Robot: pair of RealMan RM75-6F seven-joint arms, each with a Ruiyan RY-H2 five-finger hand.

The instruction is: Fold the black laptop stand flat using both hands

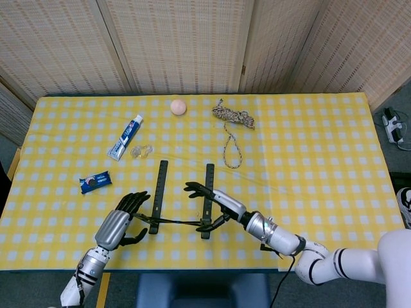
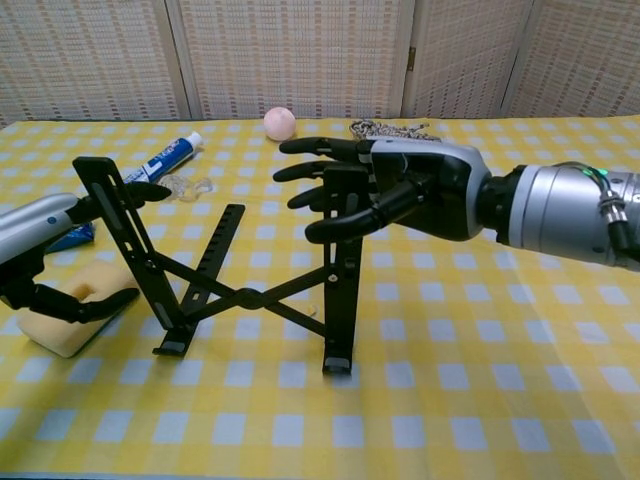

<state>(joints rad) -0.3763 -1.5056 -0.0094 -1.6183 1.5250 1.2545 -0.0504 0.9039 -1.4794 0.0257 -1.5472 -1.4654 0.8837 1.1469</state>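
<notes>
The black laptop stand point(image 1: 183, 221) point(image 2: 240, 298) stands unfolded near the table's front edge, its two rails spread apart and joined by crossed bars. My left hand point(image 1: 121, 221) point(image 2: 45, 235) is open just left of the left rail, fingers spread, one fingertip close to the rail's top. My right hand point(image 1: 215, 202) point(image 2: 400, 195) is open and lifted at the top of the right rail point(image 2: 342, 260), fingers splayed around it without gripping. Neither hand holds the stand.
A yellow sponge point(image 2: 62, 318) lies under my left hand. Further back are a blue cookie pack point(image 1: 95, 182), a toothpaste tube point(image 1: 126, 136), a clear plastic piece point(image 1: 140, 151), a pink ball point(image 1: 178, 106) and a coiled rope point(image 1: 232, 122).
</notes>
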